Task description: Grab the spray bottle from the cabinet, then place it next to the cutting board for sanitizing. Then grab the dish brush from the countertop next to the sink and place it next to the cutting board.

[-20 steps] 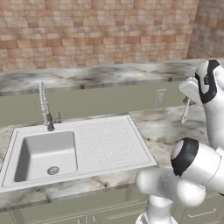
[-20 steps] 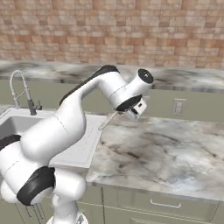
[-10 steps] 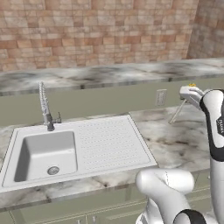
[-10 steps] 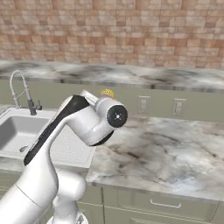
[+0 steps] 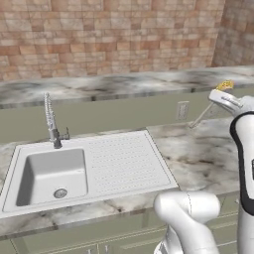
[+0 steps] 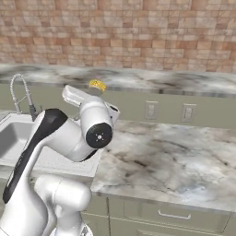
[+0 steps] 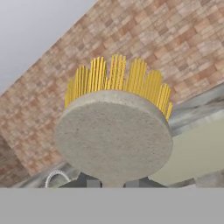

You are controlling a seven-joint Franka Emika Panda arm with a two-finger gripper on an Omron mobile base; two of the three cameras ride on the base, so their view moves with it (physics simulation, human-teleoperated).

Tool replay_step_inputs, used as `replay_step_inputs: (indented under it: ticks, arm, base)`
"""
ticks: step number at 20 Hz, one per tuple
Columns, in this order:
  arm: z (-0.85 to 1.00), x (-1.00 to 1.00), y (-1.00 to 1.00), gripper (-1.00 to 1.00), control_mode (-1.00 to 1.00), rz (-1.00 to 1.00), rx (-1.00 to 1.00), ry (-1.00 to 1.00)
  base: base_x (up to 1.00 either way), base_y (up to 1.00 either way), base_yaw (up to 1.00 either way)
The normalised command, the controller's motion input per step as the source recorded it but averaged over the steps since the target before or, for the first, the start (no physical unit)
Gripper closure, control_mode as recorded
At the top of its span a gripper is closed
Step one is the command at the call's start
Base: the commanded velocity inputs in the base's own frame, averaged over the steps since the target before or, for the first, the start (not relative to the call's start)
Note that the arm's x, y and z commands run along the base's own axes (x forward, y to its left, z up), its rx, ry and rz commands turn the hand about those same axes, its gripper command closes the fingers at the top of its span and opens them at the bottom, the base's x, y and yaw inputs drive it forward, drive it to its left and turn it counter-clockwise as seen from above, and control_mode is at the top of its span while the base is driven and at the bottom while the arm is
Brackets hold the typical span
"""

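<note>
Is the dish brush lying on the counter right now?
No, the dish brush is up in the air, carried at the end of the arm, with its handle hanging clear above the marble counter.

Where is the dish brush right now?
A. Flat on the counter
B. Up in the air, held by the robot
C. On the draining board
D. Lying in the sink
B. The dish brush is up off the countertop, its yellow bristles high, gripped at the jaws of the gripper.
</note>
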Motion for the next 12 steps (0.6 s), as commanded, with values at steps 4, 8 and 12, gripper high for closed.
replay_step_inputs:
  ticks: [4, 8, 12]
  arm:
    - [0.01, -0.4, 0.17, 1.0, -1.0, 0.0, -0.04, 0.0]
    - [0.0, -0.78, 0.08, 1.0, -1.0, 0.0, 0.0, -0.04]
    - [0.13, -0.86, 0.0, 1.0, -1.0, 0.0, 0.0, -0.13]
  base:
    - [0.0, 0.0, 0.0]
    - [0.0, 0.0, 0.0]
    - [0.0, 0.0, 0.0]
